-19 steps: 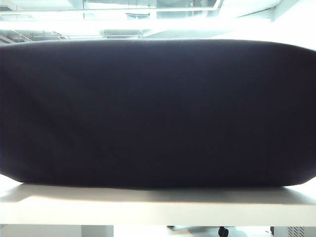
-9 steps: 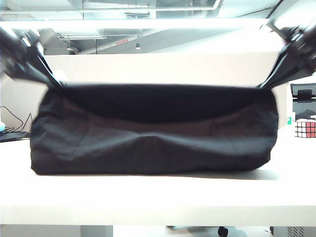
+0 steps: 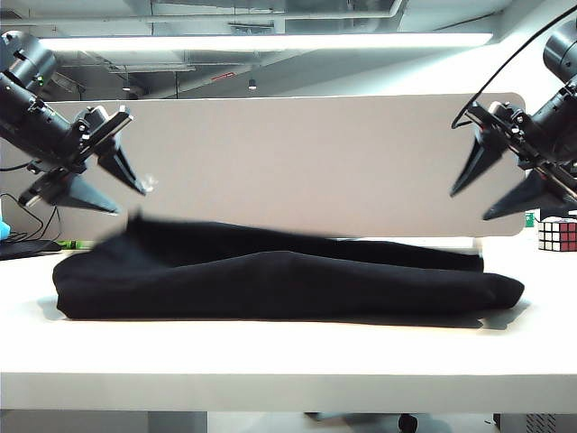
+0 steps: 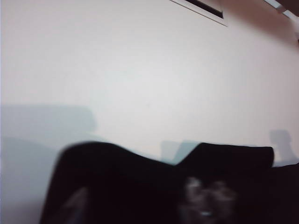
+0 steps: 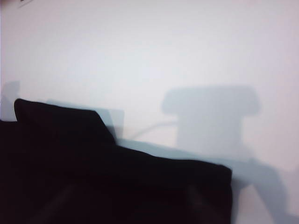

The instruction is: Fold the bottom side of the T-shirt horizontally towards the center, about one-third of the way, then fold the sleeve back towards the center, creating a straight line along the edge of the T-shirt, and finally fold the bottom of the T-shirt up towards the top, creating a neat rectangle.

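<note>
T-shirt folded on white table; both end effectors spread above.

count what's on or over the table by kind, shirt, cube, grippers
T-shirt, black, lying folded on the table: 1
Rubik's cube, at the far right edge: 1
Grippers, both above the shirt with jaws open and empty: 2, the left gripper and the right gripper
Total: 4

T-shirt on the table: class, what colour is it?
The T-shirt is plain black, seen best in the exterior view.
</note>
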